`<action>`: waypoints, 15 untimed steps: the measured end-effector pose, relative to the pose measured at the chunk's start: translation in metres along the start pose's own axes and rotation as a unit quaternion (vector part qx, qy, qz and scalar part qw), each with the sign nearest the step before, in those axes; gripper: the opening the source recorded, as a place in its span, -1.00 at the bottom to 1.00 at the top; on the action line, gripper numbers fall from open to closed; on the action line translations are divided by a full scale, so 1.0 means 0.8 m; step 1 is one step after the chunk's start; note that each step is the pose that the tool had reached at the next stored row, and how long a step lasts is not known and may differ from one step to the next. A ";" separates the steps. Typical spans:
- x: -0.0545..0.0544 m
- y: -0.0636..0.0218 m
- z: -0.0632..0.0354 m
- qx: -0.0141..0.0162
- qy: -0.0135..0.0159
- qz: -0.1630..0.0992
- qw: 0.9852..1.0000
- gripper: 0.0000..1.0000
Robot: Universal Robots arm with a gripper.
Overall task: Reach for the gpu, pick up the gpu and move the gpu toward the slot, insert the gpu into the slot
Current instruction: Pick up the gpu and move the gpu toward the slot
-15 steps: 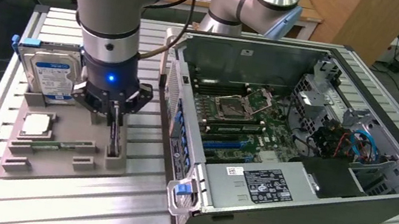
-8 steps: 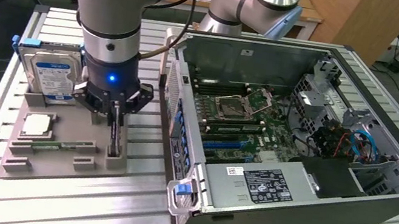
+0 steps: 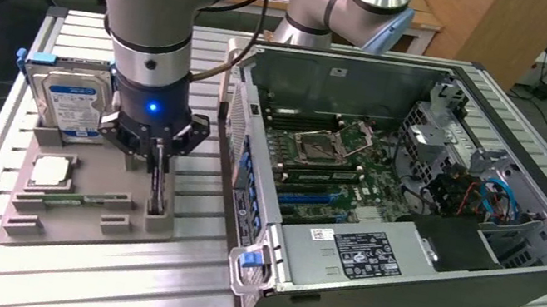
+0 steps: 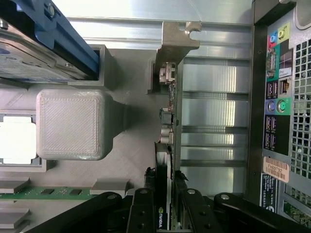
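The gpu [image 3: 156, 190] stands on its edge in the grey holder tray [image 3: 69, 226], at the exterior view's left of the open computer case [image 3: 340, 288]. My gripper [image 3: 159, 157] is down over the card's top edge. The wrist view looks along the gpu [image 4: 167, 131], with its metal bracket [image 4: 177, 41] at the far end. My gripper [image 4: 166, 209] has a black finger pressed to each side of the card, shut on it. Blue and black slots [image 3: 305, 200] lie on the motherboard inside the case.
A blue-labelled hard drive [image 3: 74, 103] stands in the tray behind my gripper. A processor chip [image 3: 51, 172] and a slim memory stick [image 3: 74, 197] lie in the tray too. The case's rear panel [image 4: 277, 111] is close beside the card. A second arm's base [image 3: 334, 4] stands behind.
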State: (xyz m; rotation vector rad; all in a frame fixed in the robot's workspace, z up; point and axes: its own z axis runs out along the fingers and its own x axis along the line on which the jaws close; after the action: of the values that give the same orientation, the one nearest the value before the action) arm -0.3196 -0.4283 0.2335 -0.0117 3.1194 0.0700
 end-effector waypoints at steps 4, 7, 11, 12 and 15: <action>0.000 0.000 0.000 0.000 0.000 0.000 1.000 -0.49; 0.000 0.000 0.000 0.000 0.000 0.000 1.000 -0.49; 0.000 0.000 0.000 0.000 0.000 0.000 1.000 -0.49; 0.000 0.000 0.000 0.000 0.000 0.000 1.000 -0.49; 0.000 0.000 -0.001 0.000 0.000 0.000 1.000 -0.49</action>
State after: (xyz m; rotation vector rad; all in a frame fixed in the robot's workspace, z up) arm -0.3198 -0.4283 0.2346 -0.0116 3.1191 0.0705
